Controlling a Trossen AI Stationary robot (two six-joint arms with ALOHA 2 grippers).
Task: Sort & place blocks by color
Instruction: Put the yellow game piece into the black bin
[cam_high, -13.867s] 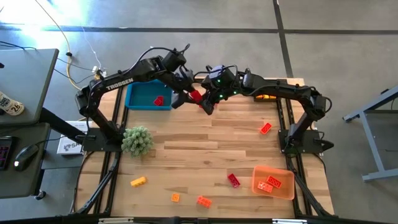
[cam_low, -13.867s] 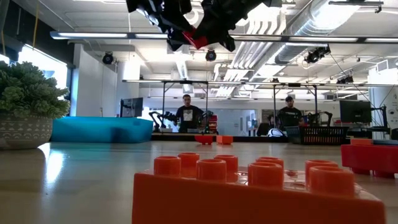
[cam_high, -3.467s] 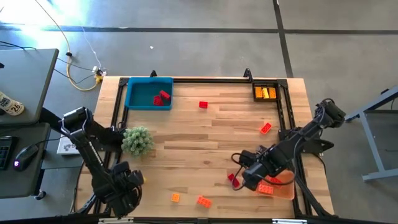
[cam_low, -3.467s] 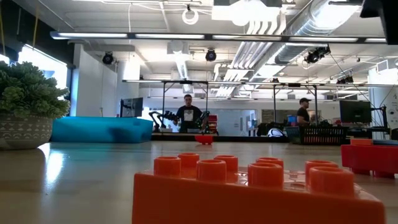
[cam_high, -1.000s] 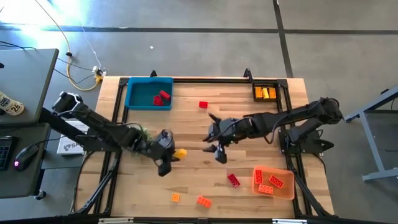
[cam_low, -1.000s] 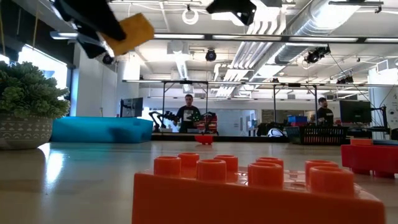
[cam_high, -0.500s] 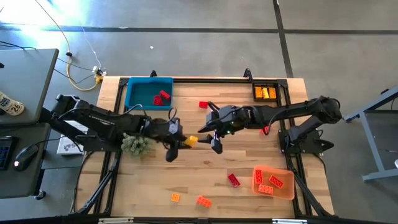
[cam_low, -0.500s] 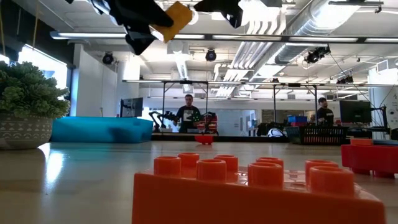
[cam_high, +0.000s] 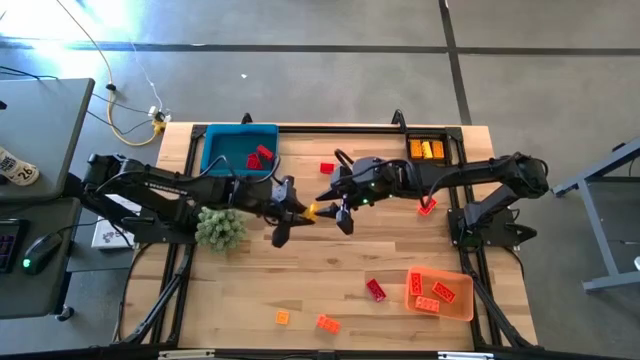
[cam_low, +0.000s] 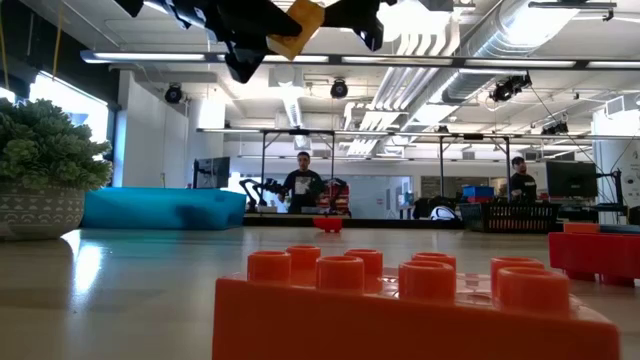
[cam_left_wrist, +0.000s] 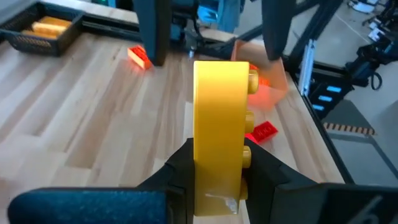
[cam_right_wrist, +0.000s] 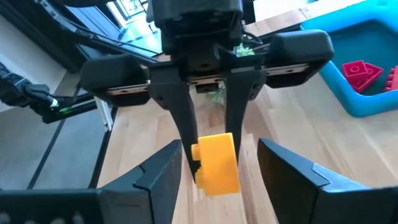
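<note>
Legible number "26" at the far left of the high view.

Left end effector (cam_right_wrist: 208, 140) clamps yellow block (cam_right_wrist: 216, 163); right end effector (cam_right_wrist: 217, 177) fingers spread either side.

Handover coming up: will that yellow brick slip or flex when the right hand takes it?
The yellow brick looks rigid, so it probably won't flex. Its glossy flat faces may slip, though the left hand grips it squarely. The right hand sits open around it, likely wide enough.

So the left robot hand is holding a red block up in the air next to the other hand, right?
Not quite. The block is yellow, not red, as the left wrist view shows. The left gripper does hold it in the air, close to the right gripper.
</note>
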